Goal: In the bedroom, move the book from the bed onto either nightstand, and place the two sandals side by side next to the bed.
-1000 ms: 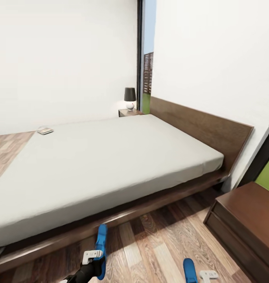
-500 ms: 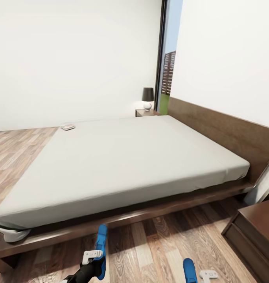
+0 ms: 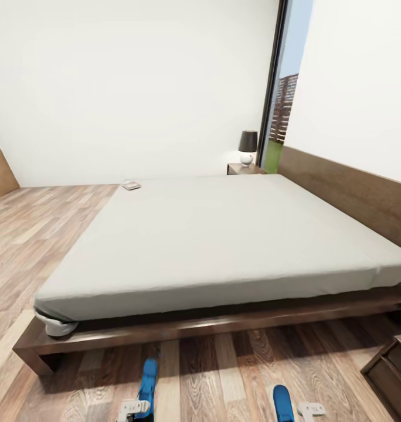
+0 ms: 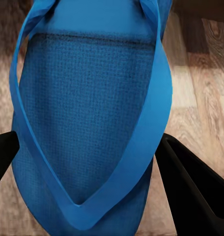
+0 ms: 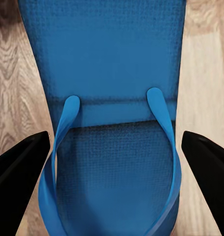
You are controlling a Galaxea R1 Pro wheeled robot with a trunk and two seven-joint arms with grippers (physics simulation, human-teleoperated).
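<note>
Two blue sandals hang just above the wood floor on my side of the bed point(image 3: 224, 246), one in each hand. My left gripper point(image 3: 136, 405) is shut on the left sandal point(image 3: 148, 381); in the left wrist view its black fingers point(image 4: 190, 187) press that sandal point(image 4: 87, 113) from both sides. My right gripper point(image 3: 311, 409) is shut on the right sandal point(image 3: 282, 403), with a dark finger point(image 5: 18, 164) on either side of it point(image 5: 112, 64). The book point(image 3: 131, 185) lies on the bed's far left corner. One nightstand point(image 3: 243, 169) stands beyond the bed.
A black-shaded lamp point(image 3: 247, 146) sits on the far nightstand beside a tall window point(image 3: 282, 111). A second dark nightstand point(image 3: 394, 369) shows at the lower right. Wood floor point(image 3: 42, 234) stretches left of the bed. The headboard point(image 3: 353, 196) runs along the right wall.
The camera has swung left, so the bed and near nightstand slid right in the picture. The right sandal and gripper kept their place in the view; the left ones moved down.
</note>
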